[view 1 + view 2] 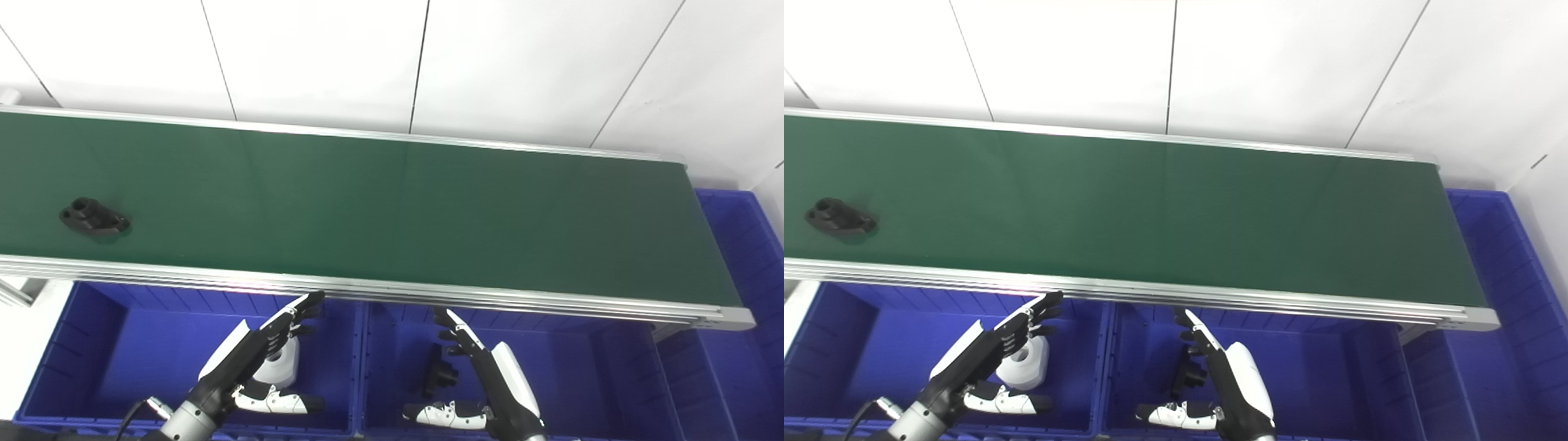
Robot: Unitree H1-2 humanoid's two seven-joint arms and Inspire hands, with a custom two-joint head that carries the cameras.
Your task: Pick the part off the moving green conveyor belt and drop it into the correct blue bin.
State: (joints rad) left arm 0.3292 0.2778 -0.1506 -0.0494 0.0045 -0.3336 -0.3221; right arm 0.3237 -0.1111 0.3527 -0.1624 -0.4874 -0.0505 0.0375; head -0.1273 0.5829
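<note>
From my console, the black part [94, 217] lies at the far left of the green conveyor belt [392, 208], nearer the front rail than the back, with nothing touching it. Below the belt's front edge, the left blue bin [110, 343] holds a white cylindrical part [280, 367], partly hidden behind my left hand [257, 361]. That hand hovers over the bin's right end with fingers [294, 315] stretched toward the belt rail and thumb spread wide — empty, holding nothing. Just right of the divider, the middle blue bin [582, 367] has a black part [438, 375] lying in it, just left of my right hand [484, 373]. The right hand is also spread and empty, fingers pointing up toward the rail, thumb out to the left. Another blue bin [744, 245] sits beyond the belt's right end.
</note>
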